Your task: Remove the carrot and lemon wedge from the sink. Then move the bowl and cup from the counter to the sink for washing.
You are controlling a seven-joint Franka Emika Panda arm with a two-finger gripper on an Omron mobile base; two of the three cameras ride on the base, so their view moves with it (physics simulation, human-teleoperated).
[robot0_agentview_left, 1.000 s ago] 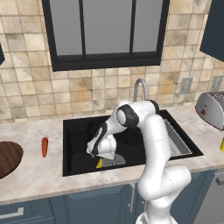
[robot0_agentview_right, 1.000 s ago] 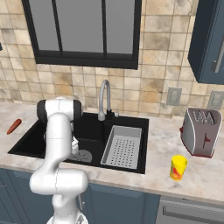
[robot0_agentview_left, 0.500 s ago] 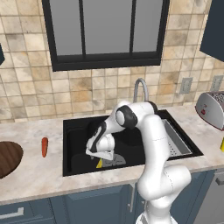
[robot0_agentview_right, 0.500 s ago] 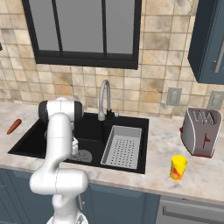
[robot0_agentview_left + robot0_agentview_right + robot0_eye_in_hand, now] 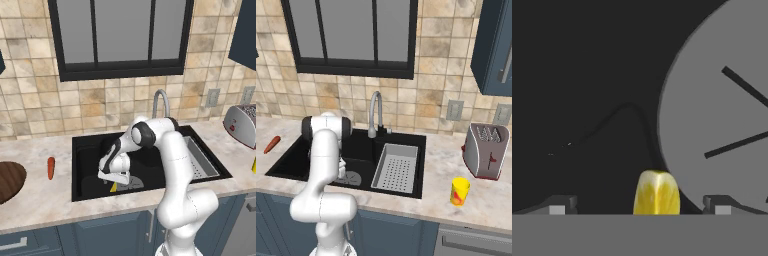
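Now | gripper [image 5: 639, 205] spread wide, low in sink [image 5: 90, 150] | lemon wedge [image 5: 656, 192] between fingertips, seemingly untouched | carrot [image 5: 50, 168] on counter [image 5: 45, 200]

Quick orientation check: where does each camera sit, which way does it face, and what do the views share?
Left base view: behind-left, looking down at the sink; arm rises lower right, gripper over the lemon wedge.
Right base view: behind-right, facing the sink and cup; arm lower left.
Hand view: looks down between open fingertips at the lemon wedge.
Shared: both base views show the carrot on the counter.
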